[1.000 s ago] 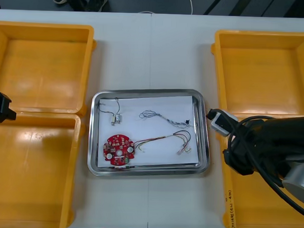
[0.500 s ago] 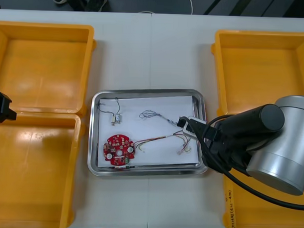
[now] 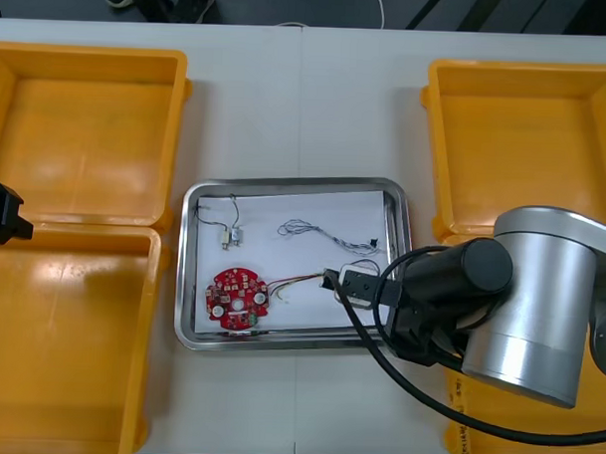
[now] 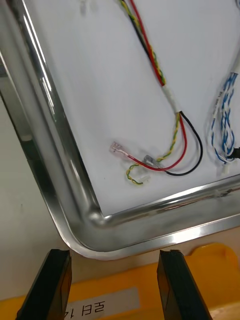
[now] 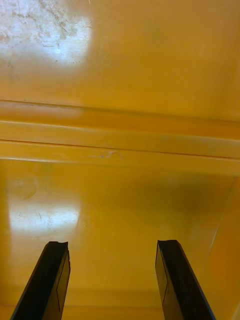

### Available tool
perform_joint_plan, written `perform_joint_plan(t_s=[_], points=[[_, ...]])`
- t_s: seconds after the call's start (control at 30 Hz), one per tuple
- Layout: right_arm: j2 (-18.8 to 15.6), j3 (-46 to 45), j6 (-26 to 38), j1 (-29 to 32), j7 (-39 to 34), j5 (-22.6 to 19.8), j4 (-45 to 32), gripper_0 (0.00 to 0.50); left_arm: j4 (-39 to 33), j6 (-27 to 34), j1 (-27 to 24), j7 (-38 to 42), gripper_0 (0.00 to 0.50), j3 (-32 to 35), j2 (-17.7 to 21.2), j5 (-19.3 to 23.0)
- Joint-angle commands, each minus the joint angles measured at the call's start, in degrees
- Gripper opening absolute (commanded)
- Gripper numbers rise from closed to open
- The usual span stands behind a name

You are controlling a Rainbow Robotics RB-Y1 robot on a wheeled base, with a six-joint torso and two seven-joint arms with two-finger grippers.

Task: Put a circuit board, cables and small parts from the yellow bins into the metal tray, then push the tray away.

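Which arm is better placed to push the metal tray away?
Probably the right: the right gripper, fingers open, hangs over the near right part of the metal tray, while the left gripper is parked over the left yellow bins.

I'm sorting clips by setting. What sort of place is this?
Likely an electronics kitting bench: yellow bins flank a metal tray holding a red circuit board and cables; the right gripper hangs open at the tray's corner, the left gripper over a bin.
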Motion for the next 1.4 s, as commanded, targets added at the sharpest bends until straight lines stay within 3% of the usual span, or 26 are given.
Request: perform_joint_plan(t_s=[0.03,0.57,1.4], points=[[1.8,3.2,0.9,-4.0,0.4,-0.2,0.9,0.500,-1.7,0.4,0.9,-8.0,0.500,1.4,-0.5,0.4],[12.4,7.9,3.7,-11.7,0.2,-2.4,9.0,0.500,-1.7,0.4,0.9,-8.0,0.500,1.4,-0.5,0.4],[22.3,14.2,5.6,-15.5,-0.9,0.0,17.2,0.500,-1.7,0.4,0.9,-8.0,0.500,1.4,-0.5,0.4]])
